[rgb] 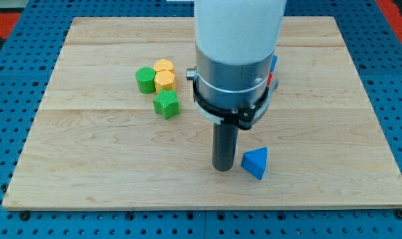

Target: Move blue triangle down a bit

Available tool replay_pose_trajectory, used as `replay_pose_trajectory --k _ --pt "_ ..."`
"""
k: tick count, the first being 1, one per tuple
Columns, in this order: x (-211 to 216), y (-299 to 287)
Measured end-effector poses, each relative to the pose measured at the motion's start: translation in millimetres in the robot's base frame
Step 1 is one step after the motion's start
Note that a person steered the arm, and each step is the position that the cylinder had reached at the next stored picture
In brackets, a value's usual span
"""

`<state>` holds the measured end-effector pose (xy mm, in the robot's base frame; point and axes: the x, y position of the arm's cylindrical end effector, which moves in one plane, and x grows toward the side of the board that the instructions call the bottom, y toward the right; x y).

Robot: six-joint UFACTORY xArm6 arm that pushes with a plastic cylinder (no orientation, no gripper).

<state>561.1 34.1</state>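
The blue triangle lies on the wooden board, right of centre and near the view's bottom. My tip rests on the board just to the left of the blue triangle, very close to it or touching its left edge; I cannot tell which. The arm's white and grey body fills the view's top centre and hides part of the board behind it.
A green cylinder, two yellow blocks and a green block cluster at the upper left. Slivers of a blue block and a red block show behind the arm's right side.
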Motion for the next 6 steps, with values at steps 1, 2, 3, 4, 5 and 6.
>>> replay_pose_trajectory --k 1,2,3,4,5,6 --pt "2 81" --pt "0 125" --pt "6 61" --pt "-40 35" --pt "-63 98" --pt "-48 129"
